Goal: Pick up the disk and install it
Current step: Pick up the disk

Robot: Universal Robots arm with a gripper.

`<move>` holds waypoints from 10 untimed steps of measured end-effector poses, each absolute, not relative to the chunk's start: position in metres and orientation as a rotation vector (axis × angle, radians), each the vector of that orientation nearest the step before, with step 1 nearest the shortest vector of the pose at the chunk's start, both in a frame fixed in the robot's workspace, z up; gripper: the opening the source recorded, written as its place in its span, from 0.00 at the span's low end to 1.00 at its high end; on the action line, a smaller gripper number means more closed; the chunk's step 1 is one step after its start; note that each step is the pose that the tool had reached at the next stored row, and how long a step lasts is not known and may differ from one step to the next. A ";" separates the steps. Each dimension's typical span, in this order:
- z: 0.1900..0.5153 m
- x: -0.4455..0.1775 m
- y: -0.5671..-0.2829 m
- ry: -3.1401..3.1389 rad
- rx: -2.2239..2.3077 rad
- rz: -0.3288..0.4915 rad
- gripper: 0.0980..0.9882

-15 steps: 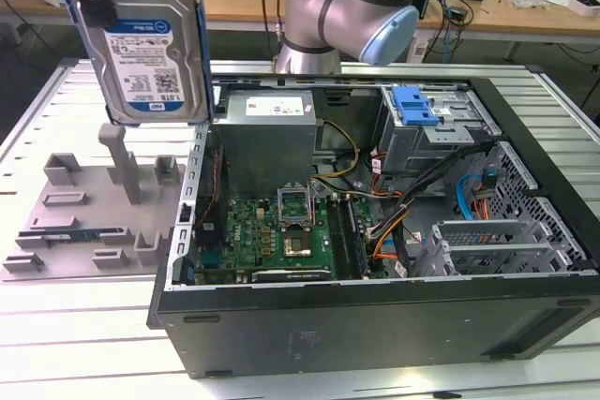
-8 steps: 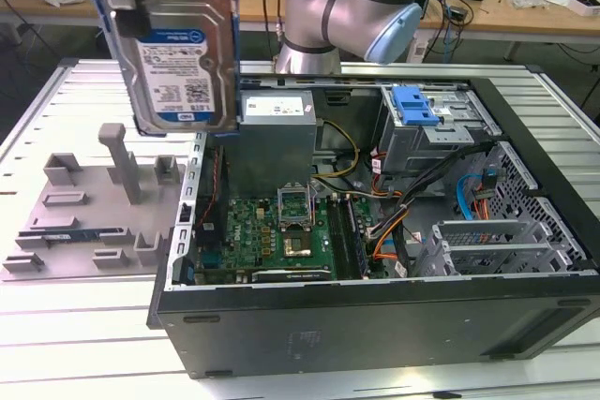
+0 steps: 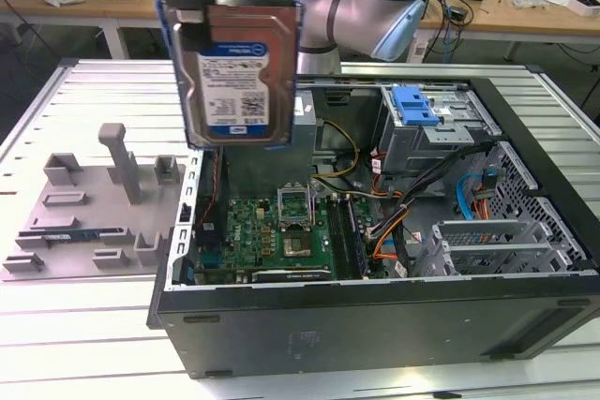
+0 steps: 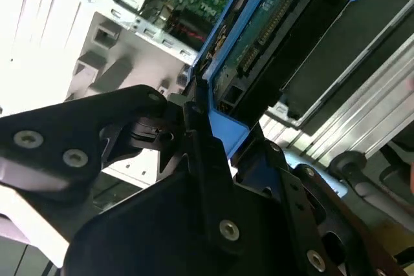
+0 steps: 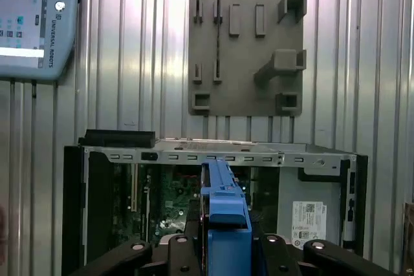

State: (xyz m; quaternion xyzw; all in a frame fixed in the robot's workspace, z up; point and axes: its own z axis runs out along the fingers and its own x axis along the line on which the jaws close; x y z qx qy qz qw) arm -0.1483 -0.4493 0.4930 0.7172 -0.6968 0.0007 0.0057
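We find the gripper (image 4: pixel 197 124) clenched on the disk (image 3: pixel 234 72), apparently across its blue rails, though the contact is partly hidden. The disk hangs below the gripper, long axis upright, over the open case (image 3: pixel 375 311) near its side at the exterior view's left. Its body is silver, with the blue-and-white label facing the exterior camera. The drive bay (image 3: pixel 450 133) lies toward the exterior view's right.

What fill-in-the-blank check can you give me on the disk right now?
The tool is shut on the disk, whose plastic rails are ____.
The disk hangs ____ the open computer case, not inside it.
The grey holder plate lies to the exterior view's ____ of the case.
Missing words: blue; above; left.
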 end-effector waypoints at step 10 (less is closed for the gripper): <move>0.493 -0.091 -0.471 -2.181 2.245 0.002 0.30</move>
